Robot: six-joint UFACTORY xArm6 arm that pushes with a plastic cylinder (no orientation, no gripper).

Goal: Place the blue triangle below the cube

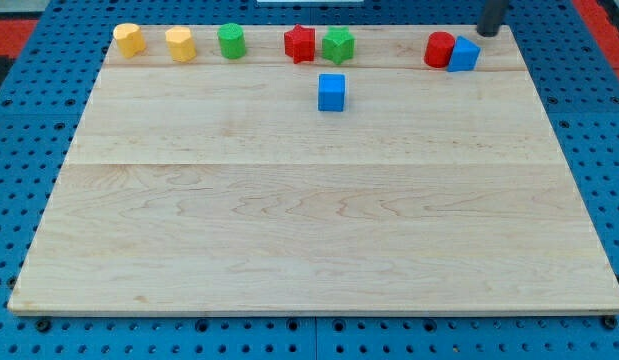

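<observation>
The blue triangle (465,54) sits near the top right of the wooden board (319,200), touching a red cylinder (439,49) on its left. The blue cube (332,92) stands alone, lower and nearer the middle, below the green star. My tip (483,33) is at the view's top right, just above and right of the blue triangle, close to it; I cannot tell if it touches.
Along the board's top edge, from the left: two yellow blocks (130,39) (180,44), a green cylinder (232,41), a red star (300,43) and a green star (338,45) close to each other. A blue pegboard (29,120) surrounds the board.
</observation>
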